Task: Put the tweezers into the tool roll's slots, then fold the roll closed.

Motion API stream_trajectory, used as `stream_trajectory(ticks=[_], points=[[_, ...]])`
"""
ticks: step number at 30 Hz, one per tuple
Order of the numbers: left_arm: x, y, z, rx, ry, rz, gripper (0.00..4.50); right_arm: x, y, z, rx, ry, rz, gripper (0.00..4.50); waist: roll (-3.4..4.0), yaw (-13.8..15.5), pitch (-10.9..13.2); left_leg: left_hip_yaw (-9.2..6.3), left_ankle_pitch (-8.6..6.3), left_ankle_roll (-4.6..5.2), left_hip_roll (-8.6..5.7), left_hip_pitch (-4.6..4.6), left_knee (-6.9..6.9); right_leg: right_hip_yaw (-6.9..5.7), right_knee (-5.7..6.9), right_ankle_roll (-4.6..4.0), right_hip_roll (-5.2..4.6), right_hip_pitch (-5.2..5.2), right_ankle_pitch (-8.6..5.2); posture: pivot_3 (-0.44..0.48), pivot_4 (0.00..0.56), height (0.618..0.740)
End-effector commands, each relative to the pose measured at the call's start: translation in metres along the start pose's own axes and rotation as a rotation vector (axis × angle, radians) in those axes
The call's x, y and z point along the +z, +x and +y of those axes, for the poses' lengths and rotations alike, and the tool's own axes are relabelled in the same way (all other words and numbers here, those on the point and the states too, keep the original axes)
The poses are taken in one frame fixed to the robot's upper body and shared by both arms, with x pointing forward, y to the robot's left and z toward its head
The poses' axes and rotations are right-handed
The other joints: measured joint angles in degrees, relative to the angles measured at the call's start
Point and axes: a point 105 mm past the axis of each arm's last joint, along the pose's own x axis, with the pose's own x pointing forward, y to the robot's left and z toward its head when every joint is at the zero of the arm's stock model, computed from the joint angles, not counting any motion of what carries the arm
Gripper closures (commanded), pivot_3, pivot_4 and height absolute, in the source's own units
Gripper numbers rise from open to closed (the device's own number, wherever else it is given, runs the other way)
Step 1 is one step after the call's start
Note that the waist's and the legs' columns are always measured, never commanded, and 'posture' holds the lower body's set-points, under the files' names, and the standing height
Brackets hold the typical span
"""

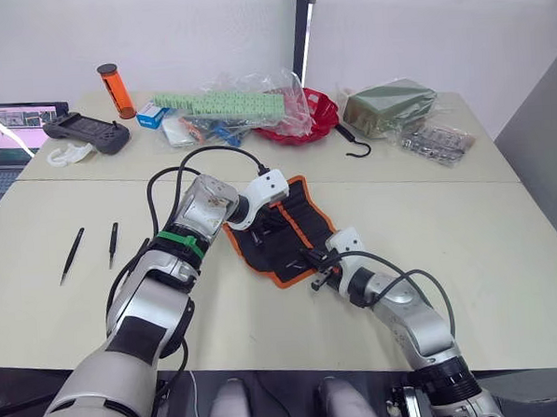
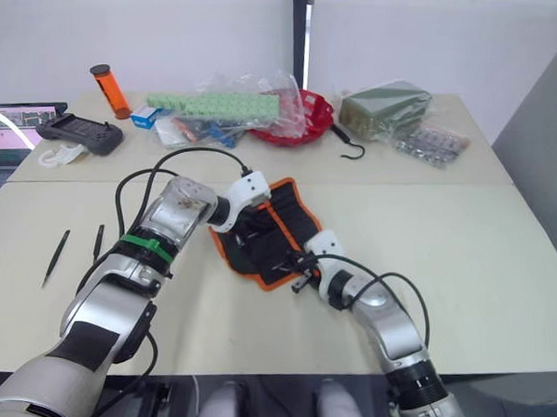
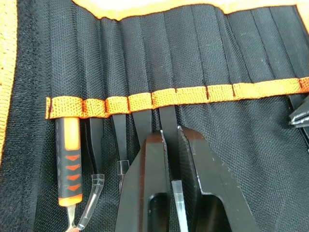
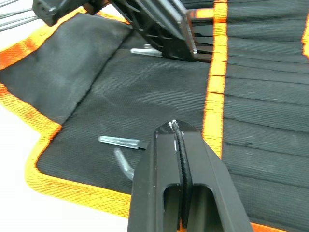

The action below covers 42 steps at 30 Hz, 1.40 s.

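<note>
I push a tweezer into its slot in the tool roll.

My left gripper has its fingers pinched narrow around one black tweezer, and the top end is already tucked under the orange band of the slots. Three more tweezers sit in the slots next to it, beside a tool with an orange handle. The tool roll lies open on the table, and two more tweezers wait on the table, side by side on my left. My right gripper has its fingers pressed together, holding nothing, and rests low on the roll near its orange edge. To do this well, I think I should push straight along the slot, go slowly, and keep the roll flat so it does not slide.
</note>
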Motion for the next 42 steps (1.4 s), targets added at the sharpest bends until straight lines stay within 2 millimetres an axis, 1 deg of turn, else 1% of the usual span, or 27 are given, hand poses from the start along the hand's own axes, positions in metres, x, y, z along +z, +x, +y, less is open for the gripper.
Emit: stream_trajectory(ticks=[1, 2, 4, 10, 12, 14, 17, 19, 26, 28, 29, 33, 34, 37, 40, 42], points=[[0.021, -0.012, 0.006, 0.023, 0.016, -0.071, 3.04, -0.014, -0.001, 0.001, -0.003, 0.018, 0.056, 4.50, 0.00, 0.00, 0.00, -0.01, 0.00, 0.00, 0.00, 0.00, 0.00, -0.01, 0.00, 0.00, 0.00, 0.01, 0.00, 0.000, 0.150, 0.738], [0.021, -0.013, 0.006, 0.022, 0.016, -0.070, 2.76, -0.014, -0.001, 0.000, -0.007, 0.018, 0.053, 4.50, 0.00, 0.00, 0.00, -0.02, 0.00, 0.00, -0.01, 0.01, 0.00, -0.01, 0.00, 0.00, 0.00, 0.01, 0.00, 0.000, 0.150, 0.738], [0.021, -0.017, 0.006, 0.017, 0.008, -0.078, 2.02, -0.010, -0.003, -0.003, -0.014, 0.018, 0.035, 4.50, 0.00, -0.01, 0.00, -0.05, 0.00, 0.00, -0.02, 0.00, 0.00, -0.03, 0.00, 0.00, 0.00, 0.02, 0.00, 0.000, 0.150, 0.738], [0.013, -0.023, 0.002, -0.002, 0.002, -0.059, 0.03, 0.019, -0.011, -0.009, -0.009, 0.058, -0.085, 4.50, 0.02, -0.01, 0.01, -0.09, 0.00, 0.00, -0.03, -0.03, 0.00, -0.04, 0.00, 0.00, 0.00, 0.02, 0.00, 0.000, 0.150, 0.738], [0.006, -0.027, 0.003, 0.007, -0.008, -0.044, 0.03, 0.029, -0.015, -0.016, -0.021, 0.037, -0.102, 4.50, 0.05, -0.01, 0.03, -0.11, 0.00, 0.00, -0.04, -0.05, 0.00, -0.04, 0.01, 0.00, -0.01, 0.02, 0.00, 0.000, 0.150, 0.738], [0.001, -0.032, 0.004, 0.012, -0.020, -0.037, 0.03, 0.030, -0.017, -0.023, -0.042, 0.011, -0.089, 4.50, 0.06, -0.01, 0.04, -0.16, 0.00, 0.00, -0.05, -0.08, 0.00, -0.04, 0.01, 0.00, -0.01, 0.01, 0.00, 0.000, 0.150, 0.738], [0.000, -0.041, 0.003, 0.014, -0.030, -0.050, 0.03, 0.023, -0.017, -0.029, -0.054, -0.016, -0.049, 4.50, 0.08, -0.04, 0.05, -0.21, 0.00, 0.00, -0.05, -0.09, 0.00, -0.07, 0.00, 0.00, 0.01, 0.00, 0.00, 0.000, 0.150, 0.738], [0.000, -0.049, 0.004, 0.019, -0.030, -0.066, 0.03, 0.017, -0.015, -0.029, -0.049, -0.026, -0.027, 4.50, 0.08, -0.03, 0.05, -0.23, 0.00, 0.00, -0.05, -0.11, -0.01, -0.07, 0.01, 0.00, 0.02, 0.00, 0.00, 0.000, 0.150, 0.738], [0.002, -0.103, 0.016, 0.122, -0.124, -0.186, 0.03, 0.003, -0.009, -0.021, -0.011, -0.017, 0.010, 4.50, 0.18, -0.43, 0.11, -0.27, 0.00, 0.00, -0.05, -0.13, -0.02, -0.08, 0.01, -0.01, 0.02, -0.02, 0.00, 0.000, 0.150, 0.738], [-0.003, -0.125, 0.020, 0.169, -0.179, -0.231, 0.03, -0.002, -0.009, -0.021, -0.007, -0.015, 0.022, 4.50, 0.19, -0.55, 0.11, -0.28, 0.00, 0.00, -0.05, -0.13, -0.01, -0.09, 0.02, -0.01, 0.01, -0.01, 0.00, 0.000, 0.150, 0.738], [-0.008, -0.137, 0.022, 0.200, -0.205, -0.246, 0.03, -0.001, -0.009, -0.022, -0.006, -0.016, 0.015, 4.50, 0.19, -0.71, 0.12, -0.28, 0.00, 0.00, -0.05, -0.12, -0.02, -0.09, 0.02, -0.01, 0.01, 0.00, 0.00, 0.000, 0.150, 0.738], [-0.027, -0.172, 0.027, 0.311, -0.308, -0.288, 0.03, 0.005, -0.009, -0.024, -0.003, -0.013, -0.016, 4.50, 0.20, -1.33, 0.12, -0.30, 0.00, 0.00, -0.04, -0.06, -0.07, -0.10, 0.05, -0.01, 0.02, 0.01, 0.00, 0.000, 0.150, 0.738], [-0.030, -0.178, 0.028, 0.331, -0.325, -0.296, 0.03, 0.006, -0.009, -0.024, -0.002, -0.013, -0.018, 4.50, 0.21, -1.37, 0.13, -0.30, 0.00, 0.00, -0.04, -0.05, -0.08, -0.10, 0.05, -0.01, 0.01, 0.01, 0.00, 0.000, 0.150, 0.738], [-0.058, -0.208, 0.031, 0.466, -0.382, -0.269, 0.03, 0.003, -0.007, -0.023, 0.019, -0.017, -0.007, 4.50, 0.21, -1.49, 0.13, -0.30, 0.00, 0.00, -0.04, -0.04, -0.08, -0.11, 0.05, -0.01, 0.01, 0.01, 0.00, 0.000, 0.150, 0.738], [-0.080, -0.231, 0.030, 0.568, -0.433, -0.249, 0.03, 0.000, -0.007, -0.021, 0.038, -0.022, 0.012, 4.50, 0.22, -1.51, 0.14, -0.30, 0.00, 0.00, -0.03, 0.01, -0.14, -0.11, 0.05, -0.02, 0.01, 0.02, -0.01, 0.000, 0.150, 0.738], [-0.102, -0.247, 0.027, 0.654, -0.476, -0.206, 0.03, -0.006, -0.007, -0.021, 0.048, -0.026, 0.039, 4.50, 0.22, -1.51, 0.14, -0.29, 0.00, 0.00, -0.03, 0.02, -0.14, -0.11, 0.04, -0.03, 0.00, 0.02, -0.01, 0.000, 0.150, 0.738]])
